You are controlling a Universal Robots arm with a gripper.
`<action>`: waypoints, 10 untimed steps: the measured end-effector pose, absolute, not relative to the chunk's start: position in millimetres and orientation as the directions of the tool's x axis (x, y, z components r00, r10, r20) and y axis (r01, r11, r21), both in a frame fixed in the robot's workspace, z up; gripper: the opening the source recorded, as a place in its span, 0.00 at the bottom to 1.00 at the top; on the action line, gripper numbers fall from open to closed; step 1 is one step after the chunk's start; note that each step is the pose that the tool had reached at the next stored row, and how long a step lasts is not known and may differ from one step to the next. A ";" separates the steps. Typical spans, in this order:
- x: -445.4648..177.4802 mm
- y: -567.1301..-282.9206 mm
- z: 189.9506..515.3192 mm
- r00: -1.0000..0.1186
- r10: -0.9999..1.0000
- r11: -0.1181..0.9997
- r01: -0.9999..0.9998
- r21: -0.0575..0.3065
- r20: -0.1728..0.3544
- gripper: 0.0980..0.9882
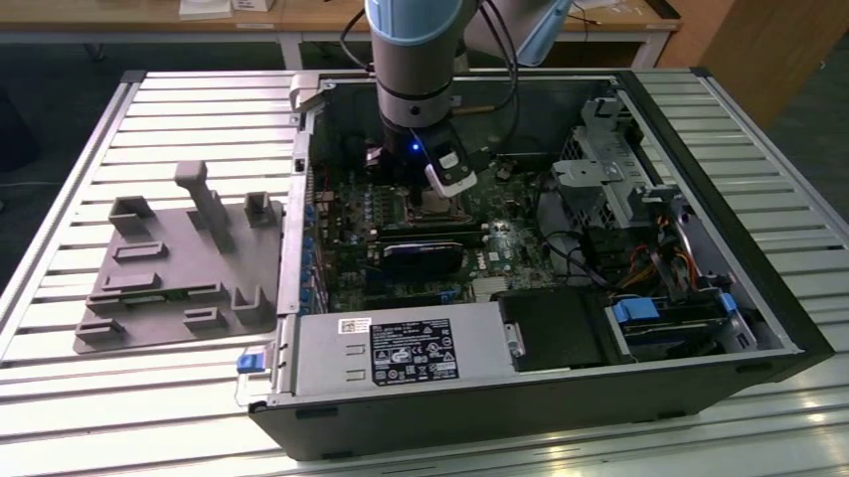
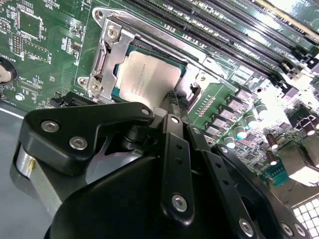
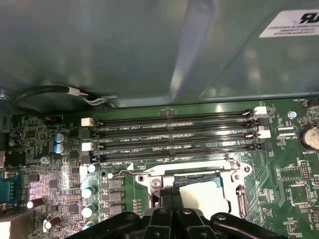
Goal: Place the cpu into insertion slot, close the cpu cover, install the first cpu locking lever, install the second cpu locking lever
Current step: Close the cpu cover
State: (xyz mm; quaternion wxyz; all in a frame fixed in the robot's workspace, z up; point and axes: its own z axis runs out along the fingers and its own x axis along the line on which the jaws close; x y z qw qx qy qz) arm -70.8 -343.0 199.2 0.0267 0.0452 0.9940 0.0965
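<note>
The cpu (image 2: 149,79) (image 3: 204,196), a flat silver-grey square, lies low over the insertion slot (image 3: 192,181), whose dark inside shows along the chip's far edge. My gripper (image 2: 174,99) (image 3: 167,199) has its black fingertips drawn together at the chip's near edge, holding nothing. The silver cpu cover (image 2: 107,55) (image 3: 199,169) frames the socket; I cannot tell whether it lies flat. A thin wire locking lever (image 3: 117,174) runs beside the socket. In the exterior view the gripper (image 1: 444,194) hangs over the motherboard inside the open computer case (image 1: 531,397).
Long black memory slots (image 3: 174,132) run just beyond the socket, and capacitors (image 3: 60,142) stand to one side. A black card (image 1: 424,256) and cable bundles (image 1: 584,253) lie near the socket. A grey fixture plate (image 1: 173,268) sits on the table at the exterior view's left.
</note>
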 end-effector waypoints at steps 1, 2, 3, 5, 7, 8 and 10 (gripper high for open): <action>-70.9 -343.1 200.1 -0.995 0.095 0.977 0.085 0.194 -0.044 0.00; -70.9 -343.2 200.6 -0.995 0.095 0.978 0.085 0.193 -0.044 0.00; -71.0 -343.3 200.7 -0.995 0.095 0.978 0.085 0.193 -0.044 0.00; -71.2 -343.2 200.7 -0.995 0.095 0.978 0.085 0.193 -0.044 0.00; -72.6 -343.3 200.7 -0.995 0.095 0.978 0.085 0.193 -0.044 0.00; -73.7 -343.3 200.8 -0.995 0.095 0.978 0.085 0.193 -0.044 0.00; -75.3 -343.2 200.7 -0.995 0.095 0.978 0.085 0.193 -0.044 0.00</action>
